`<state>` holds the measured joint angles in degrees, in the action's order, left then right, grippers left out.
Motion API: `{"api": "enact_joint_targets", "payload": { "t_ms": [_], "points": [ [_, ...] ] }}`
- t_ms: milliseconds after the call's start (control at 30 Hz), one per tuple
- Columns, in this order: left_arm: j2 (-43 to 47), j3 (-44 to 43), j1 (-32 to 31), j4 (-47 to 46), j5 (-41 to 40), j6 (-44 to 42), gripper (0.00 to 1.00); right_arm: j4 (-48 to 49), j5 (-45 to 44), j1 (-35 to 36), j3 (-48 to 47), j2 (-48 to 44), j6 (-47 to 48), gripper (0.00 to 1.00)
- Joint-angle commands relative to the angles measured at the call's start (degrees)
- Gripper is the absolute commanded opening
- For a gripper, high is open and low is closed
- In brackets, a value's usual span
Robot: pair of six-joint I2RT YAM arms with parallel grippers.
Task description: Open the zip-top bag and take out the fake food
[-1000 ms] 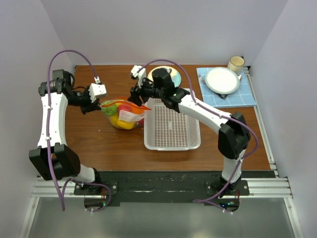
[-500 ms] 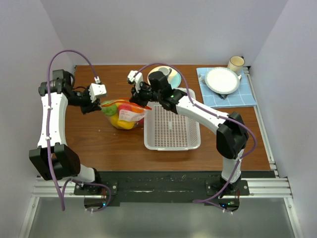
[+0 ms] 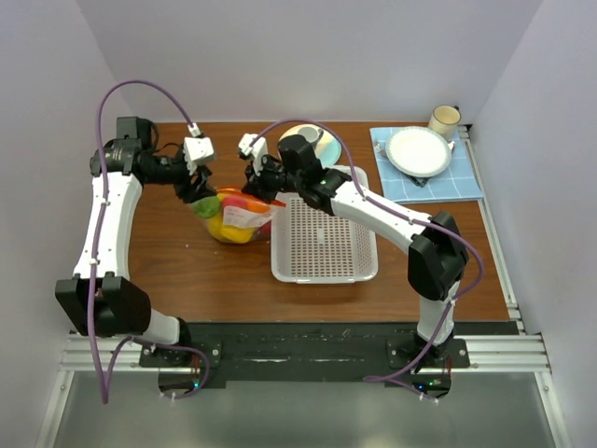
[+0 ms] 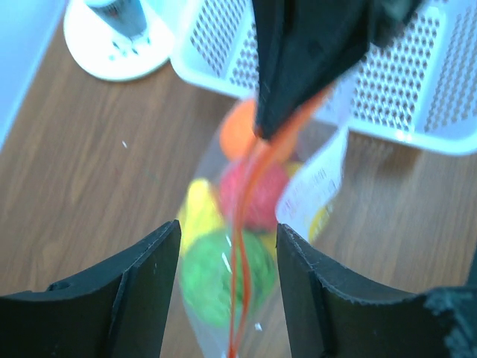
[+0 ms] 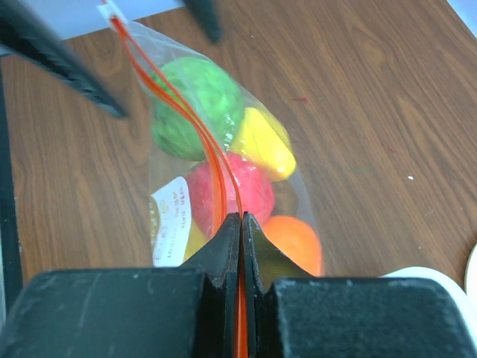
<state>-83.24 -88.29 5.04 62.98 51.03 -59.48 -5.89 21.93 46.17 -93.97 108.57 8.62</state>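
- Zip-top bag (image 3: 233, 217) rests on table (image 3: 187, 271), just left of white basket (image 3: 326, 252). Fake food (image 5: 223, 190) is inside.
- Right gripper (image 5: 241, 224) pressed together on orange zip strip (image 5: 195, 127), at basket end.
- Left gripper (image 4: 227, 227) spread. Strip runs between fingers, not pinched.
- Risk: left closes off-centre, catches only thin film, slips off.
- Risk: both lips held together, so pull drags whole bag and seal does not split.
- Hard tug may spill fruits.

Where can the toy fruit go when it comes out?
The white basket is bare inside. Bare table lies between the zip-top bag and the near edge, left of the basket. Crowded: the back middle, where the left gripper and right gripper meet at the bag, and the back right corner with plate, blue cloth and mug.
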Motion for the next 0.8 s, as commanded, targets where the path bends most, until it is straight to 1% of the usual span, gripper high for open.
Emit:
{"api": "enact_joint_targets", "payload": {
  "t_ms": [0, 33, 100, 133, 200, 267, 333, 467, 600, 667, 700, 767],
  "points": [
    [2.3, -0.8, -2.9, -13.4, 3.1, 11.7, 0.59, -0.6, -0.6, 2.2, -4.0, -4.1, 0.8, 0.0],
    [2.5, -0.1, -4.1, -14.8, 2.8, 12.8, 0.59, -0.8, -0.7, 2.9, -4.3, -4.2, 1.0, 0.0],
    [3.2, 1.8, -4.5, -18.3, 1.2, 14.7, 0.59, -0.9, -1.3, 3.4, -4.4, -4.7, 1.3, 0.0],
    [3.4, 2.4, -6.3, -19.4, 0.7, 15.4, 0.59, -0.8, -1.5, 4.0, -4.5, -4.9, 1.5, 0.0],
    [4.0, 3.3, -6.9, -21.3, 0.0, 16.8, 0.59, -0.9, -2.3, 4.5, -5.0, -5.1, 1.8, 0.0],
    [4.0, 3.2, -7.4, -21.1, -0.3, 16.8, 0.58, -1.1, -2.8, 4.8, -6.0, -5.1, 1.9, 0.0],
    [4.1, 3.2, -7.4, -19.5, -0.6, 15.5, 0.58, -1.3, -3.5, 4.9, -6.4, -5.3, 2.3, 0.0],
    [5.0, 3.4, -7.2, -15.5, -3.1, 12.2, 0.53, -1.8, -6.8, 4.9, -6.0, -5.8, 4.0, 0.0],
    [6.8, 2.8, -5.7, -13.6, -4.4, 10.0, 0.53, -1.8, -11.1, 4.9, -3.6, -6.5, 5.9, 0.0],
    [6.9, 0.9, -5.0, -11.8, -3.7, 8.9, 0.55, 0.2, -13.9, 4.9, -1.3, -7.1, 6.2, 0.0],
    [6.6, 0.3, -3.6, -9.5, -3.6, 7.5, 0.57, 1.4, -14.4, 4.8, -0.9, -7.2, 6.1, 0.0],
    [5.7, -0.8, -3.5, -6.6, -3.1, 5.5, 0.6, 2.1, -15.1, 4.8, -0.7, -7.0, 5.8, 0.0]
  ]
}}
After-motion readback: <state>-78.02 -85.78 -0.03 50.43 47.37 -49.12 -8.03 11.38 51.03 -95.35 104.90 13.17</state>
